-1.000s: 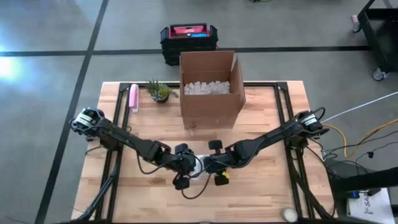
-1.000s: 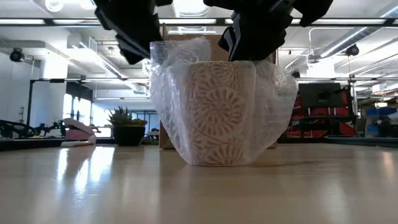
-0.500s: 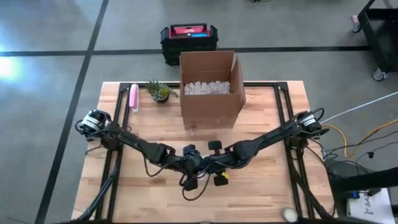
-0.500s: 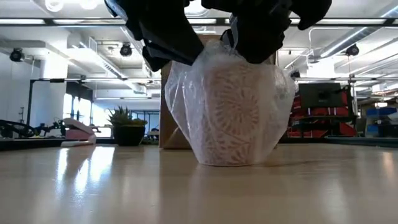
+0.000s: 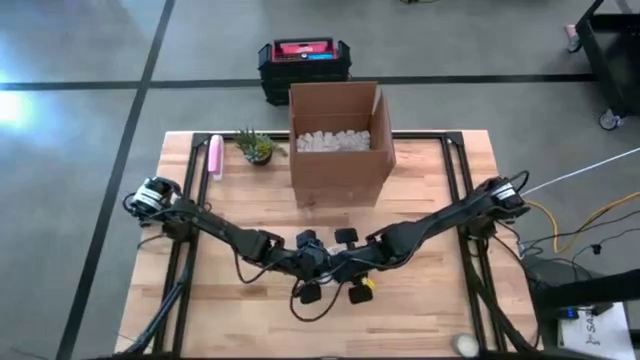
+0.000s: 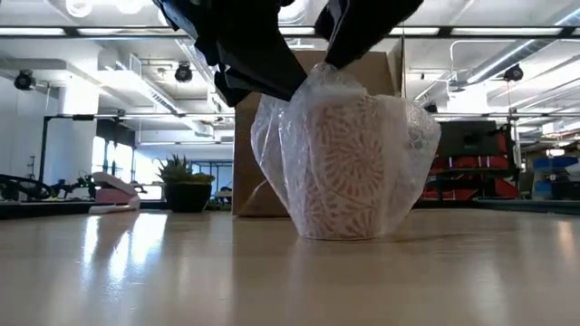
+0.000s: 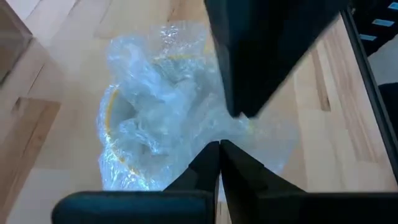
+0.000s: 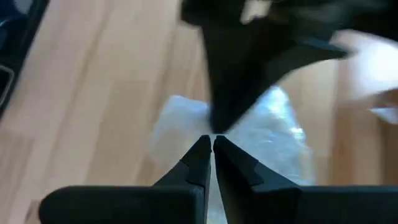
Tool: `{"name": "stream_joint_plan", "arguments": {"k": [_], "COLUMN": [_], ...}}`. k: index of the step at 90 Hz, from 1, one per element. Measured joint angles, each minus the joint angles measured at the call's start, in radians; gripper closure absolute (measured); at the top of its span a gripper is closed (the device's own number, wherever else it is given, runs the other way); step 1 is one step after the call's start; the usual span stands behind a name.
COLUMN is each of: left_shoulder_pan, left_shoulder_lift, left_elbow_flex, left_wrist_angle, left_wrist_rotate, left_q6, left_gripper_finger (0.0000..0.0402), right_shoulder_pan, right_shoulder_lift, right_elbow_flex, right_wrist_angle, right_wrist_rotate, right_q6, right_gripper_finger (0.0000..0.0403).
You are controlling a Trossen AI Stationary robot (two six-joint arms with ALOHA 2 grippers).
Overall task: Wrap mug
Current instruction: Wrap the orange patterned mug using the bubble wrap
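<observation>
I've got the mug (image 6: 352, 167) upright mid-table, directly under both grippers; left gripper (image 7: 219, 146) & right gripper (image 8: 208, 142) each pinched tight on wrap (image 7: 163, 118) above rim, tips nearly touching.

Bright overhead light; tabletop (image 6: 136, 272) glare; right wrist view blurred.

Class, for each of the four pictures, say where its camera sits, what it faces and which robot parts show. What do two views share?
High: overhead, slanting down; both arms, cardboard box.
Low: table height, level; bubble wrap around mug.
Left wrist: past left gripper, shut on wrap.
Right wrist: past right gripper, shut on wrap.
Both wrist views show the opposite gripper.
</observation>
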Motion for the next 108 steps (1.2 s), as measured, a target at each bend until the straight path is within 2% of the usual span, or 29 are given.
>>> {"name": "stream_joint_plan", "arguments": {"k": [17,36,49,59,77,93,108], "left_shoulder_pan": [0.001,0.003,0.012,0.037,0.069,0.070,0.071], "left_shoulder_lift": [-0.012,-0.064,-0.089,-0.065,-0.005,0.006,0.001], "left_elbow_flex": [-0.004,-0.006,-0.004,-0.006,-0.014,-0.014,-0.014], "left_wrist_angle": [-0.011,-0.031,-0.012,0.008,0.060,0.057,0.043], "left_wrist_rotate": [-0.002,0.015,-0.024,-0.022,0.017,0.017,0.017], "left_q6": [-0.009,0.005,0.088,0.138,0.135,0.136,0.131], "left_gripper_finger": [0.0402,0.0402,0.0402,0.0402,0.0402,0.0402,0.0401], "right_shoulder_pan": [-0.011,-0.016,-0.019,-0.019,-0.011,0.010,0.025], "right_shoulder_lift": [0.072,0.103,0.108,0.109,0.109,0.072,-0.026], "right_elbow_flex": [-0.010,-0.007,-0.009,-0.011,-0.011,0.015,0.040], "right_wrist_angle": [-0.007,0.003,0.033,0.055,0.041,-0.061,-0.126], "right_wrist_rotate": [0.059,0.055,0.049,0.042,0.040,0.037,0.028], "right_q6": [-0.021,-0.021,-0.016,-0.021,-0.026,-0.013,-0.022], "right_gripper_finger": [0.0394,0.0394,0.0394,0.0394,0.0394,0.0394,0.0394]}}
